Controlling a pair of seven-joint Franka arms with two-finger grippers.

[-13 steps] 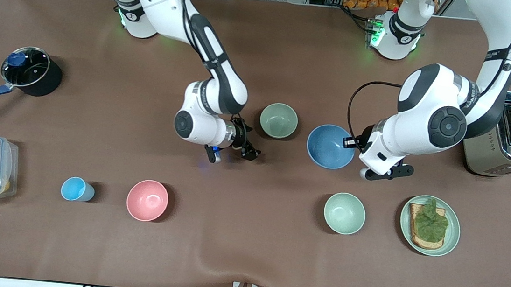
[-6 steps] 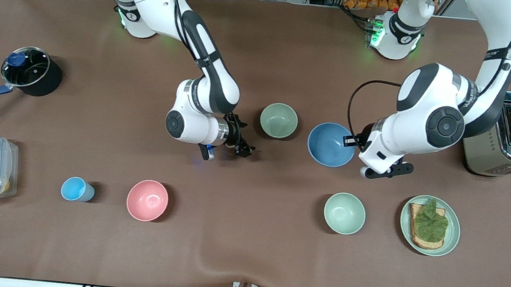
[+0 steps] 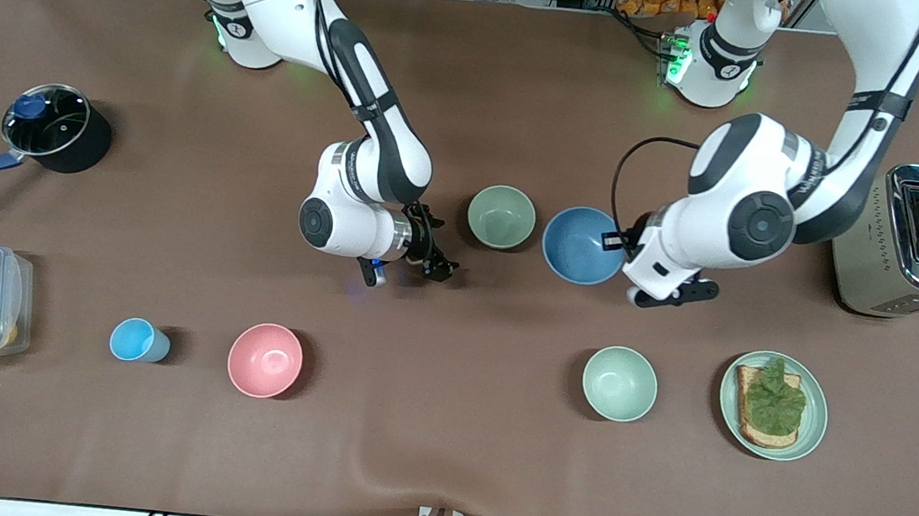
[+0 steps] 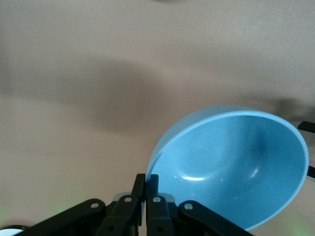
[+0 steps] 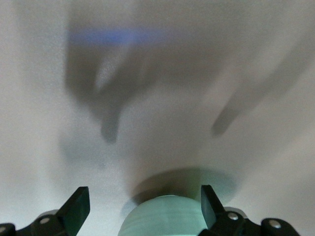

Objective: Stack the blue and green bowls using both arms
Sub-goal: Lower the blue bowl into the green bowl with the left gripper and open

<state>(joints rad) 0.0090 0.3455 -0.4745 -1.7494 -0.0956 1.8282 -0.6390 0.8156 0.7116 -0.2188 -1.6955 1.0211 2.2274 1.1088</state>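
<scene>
The blue bowl (image 3: 584, 245) is up off the brown table (image 3: 440, 458), pinched at its rim by the left gripper (image 3: 619, 245). In the left wrist view you can see the fingers (image 4: 146, 189) squeezed together on the rim of the bowl (image 4: 231, 164), one inside and one outside, so it hangs tilted. The thing that matters next is which way the target sits from that hand: the sage green bowl (image 3: 501, 216) is right beside the blue one, toward the right arm's end of the table, rims nearly touching as seen from the front. So I'd guess a short sideways carry in that direction, then a lowering, gets it nested.

The right gripper (image 3: 408, 268) hangs low over bare table just beside the green bowl, on the side toward the right arm's end and a bit nearer the front camera. Its fingers (image 5: 78, 204) are spread wide with nothing between them, and the green bowl (image 5: 165, 216) shows just ahead of them in the right wrist view. Looks to me like it could steady the bowl.

Careful not to mix it up with the mintier green bowl (image 3: 619, 383), which sits closer to the front camera, next to the plate with toast and lettuce (image 3: 773, 404)
</scene>
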